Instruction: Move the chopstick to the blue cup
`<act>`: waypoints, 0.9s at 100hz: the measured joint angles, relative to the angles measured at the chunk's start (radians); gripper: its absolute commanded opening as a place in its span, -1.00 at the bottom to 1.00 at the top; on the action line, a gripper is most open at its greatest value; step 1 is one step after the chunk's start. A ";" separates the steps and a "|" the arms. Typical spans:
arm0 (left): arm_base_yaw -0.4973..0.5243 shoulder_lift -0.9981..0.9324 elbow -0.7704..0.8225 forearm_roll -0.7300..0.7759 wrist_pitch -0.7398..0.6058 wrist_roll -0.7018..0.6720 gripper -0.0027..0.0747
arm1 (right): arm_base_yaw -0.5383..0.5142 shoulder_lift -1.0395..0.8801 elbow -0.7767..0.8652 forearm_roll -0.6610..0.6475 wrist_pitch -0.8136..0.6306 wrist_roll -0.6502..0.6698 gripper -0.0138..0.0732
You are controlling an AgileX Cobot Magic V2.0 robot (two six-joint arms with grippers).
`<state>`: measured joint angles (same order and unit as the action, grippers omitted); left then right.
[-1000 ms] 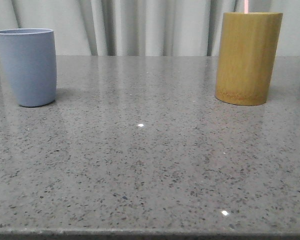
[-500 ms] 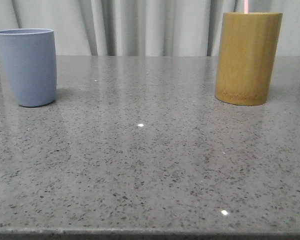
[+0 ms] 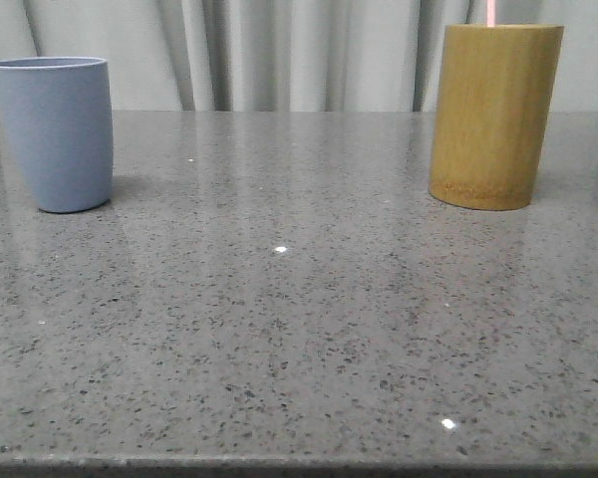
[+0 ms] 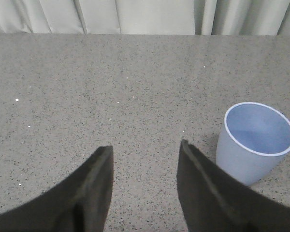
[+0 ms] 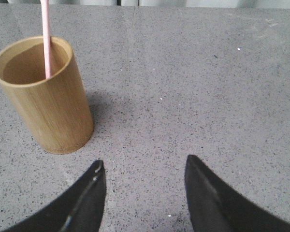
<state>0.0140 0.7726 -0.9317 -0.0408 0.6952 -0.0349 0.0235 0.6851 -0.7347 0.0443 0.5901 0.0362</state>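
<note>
The blue cup (image 3: pixel 57 132) stands upright at the far left of the table; in the left wrist view the blue cup (image 4: pixel 255 143) shows empty. A pale pink chopstick (image 5: pixel 46 39) stands in the yellow-brown bamboo cylinder (image 5: pixel 47 96); in the front view only the chopstick's tip (image 3: pixel 490 12) shows above the cylinder (image 3: pixel 493 116) at the far right. My left gripper (image 4: pixel 146 152) is open and empty, above the table beside the blue cup. My right gripper (image 5: pixel 145 164) is open and empty, apart from the bamboo cylinder. Neither gripper shows in the front view.
The grey speckled stone table (image 3: pixel 299 319) stretches between the two cups. Pale curtains (image 3: pixel 299 50) hang behind its far edge. The table's front edge runs along the bottom of the front view.
</note>
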 measured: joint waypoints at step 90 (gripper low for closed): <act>-0.149 0.792 -0.625 -0.153 0.407 0.130 0.13 | 0.000 0.048 -0.051 0.000 0.040 0.000 0.21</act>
<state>-0.1354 1.5644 -1.5565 -0.1938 1.1026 0.0948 0.0235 0.7331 -0.7860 0.0443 0.6302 0.0362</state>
